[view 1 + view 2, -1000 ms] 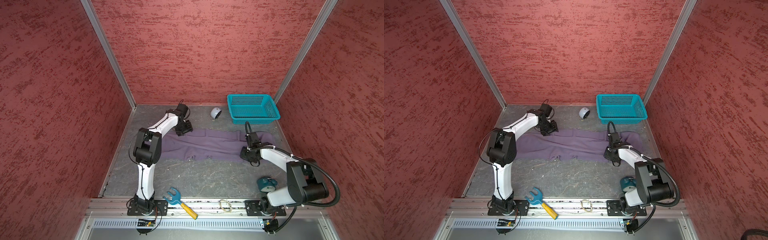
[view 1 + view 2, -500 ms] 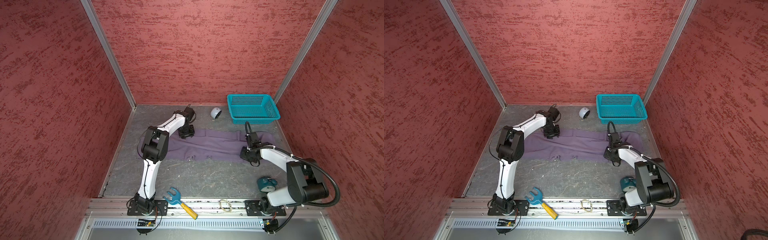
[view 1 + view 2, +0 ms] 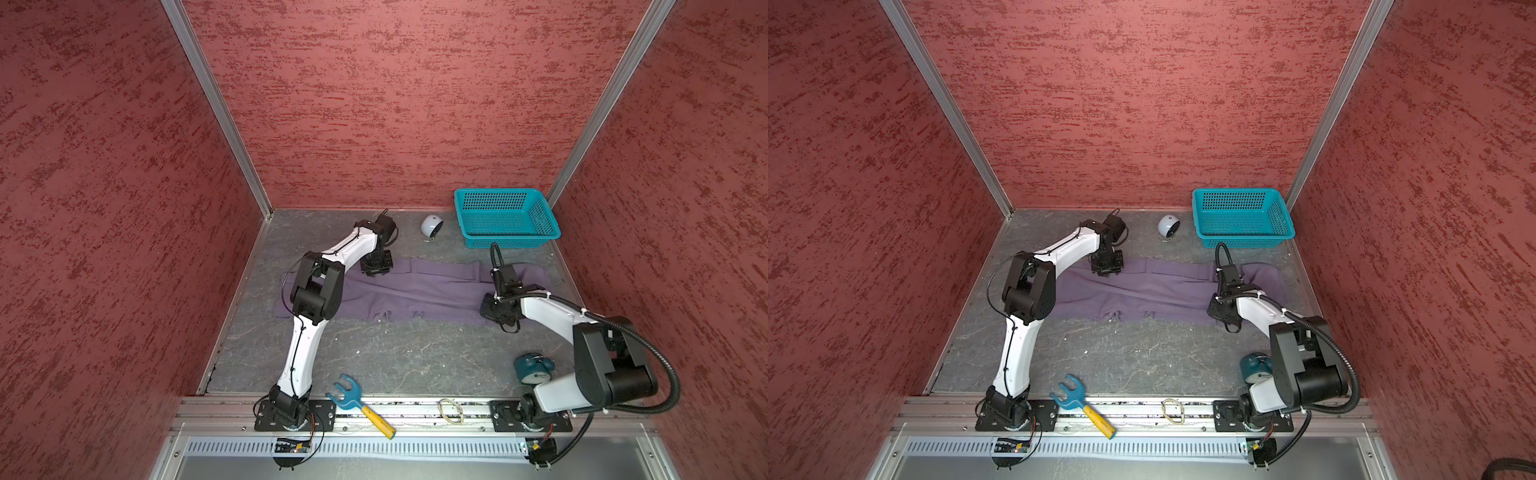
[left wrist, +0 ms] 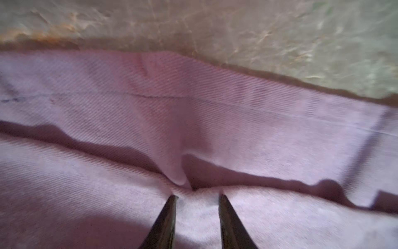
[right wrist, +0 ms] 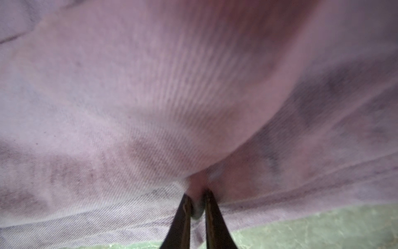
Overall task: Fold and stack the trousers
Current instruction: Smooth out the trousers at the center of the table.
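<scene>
The right jaws are nearly shut around a small pinch of the trousers [image 5: 150, 97], close to the cloth's edge, with bare table [image 5: 323, 226] just beside it. The left jaws stand a little apart, tips pressed down on the trousers [image 4: 215, 107], with a low pucker of cloth between them. I cannot tell whether that pucker is gripped.

In both top views the one pair of trousers [image 3: 415, 291] lies flat as a long band across the far half of the table [image 3: 395, 357]. The left arm [image 3: 357, 245] reaches its far edge, and that arm's dark elbow hides part of the cloth's left end. The right arm [image 3: 548, 311] lies over its right end, at the near edge.

One teal basket [image 3: 509, 241] sits just behind the right end, not touching it. One white round object [image 3: 431, 226] stands near the basket. One teal round object [image 3: 534, 368] sits by the right arm's base. On the front rail lie one blue-headed, yellow-handled toy fork [image 3: 359, 405] and one band loop [image 3: 451, 411].
</scene>
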You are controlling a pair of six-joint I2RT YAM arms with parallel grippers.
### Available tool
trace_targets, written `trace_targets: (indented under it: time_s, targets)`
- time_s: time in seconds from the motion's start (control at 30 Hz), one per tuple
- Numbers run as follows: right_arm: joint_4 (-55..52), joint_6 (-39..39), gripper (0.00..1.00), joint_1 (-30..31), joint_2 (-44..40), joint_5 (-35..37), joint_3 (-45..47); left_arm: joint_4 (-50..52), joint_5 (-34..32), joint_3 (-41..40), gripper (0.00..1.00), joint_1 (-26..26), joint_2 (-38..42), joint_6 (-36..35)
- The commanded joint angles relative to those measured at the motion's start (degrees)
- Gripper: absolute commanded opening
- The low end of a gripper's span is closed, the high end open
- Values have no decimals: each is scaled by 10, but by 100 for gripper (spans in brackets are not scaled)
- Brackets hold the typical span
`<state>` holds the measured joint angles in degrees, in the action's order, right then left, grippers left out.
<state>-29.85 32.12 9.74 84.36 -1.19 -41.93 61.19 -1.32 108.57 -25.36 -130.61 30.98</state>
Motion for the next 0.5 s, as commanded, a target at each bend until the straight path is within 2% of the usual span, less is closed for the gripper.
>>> trace_targets:
  time_s: [0.0,0.17,0.2,0.47]
  targets:
    - [-13,0,15,-8,-6,8,10,13,-18,14,30,-2,-11,-10]
    - [-12,1,15,-10,-8,10,14,12,-20,20,2,-4,-17,-8]
    - [-12,2,15,-10,-8,12,15,13,-20,21,0,-4,-17,-7]
    - [-12,4,15,-14,-8,15,20,19,-4,48,0,9,17,1]
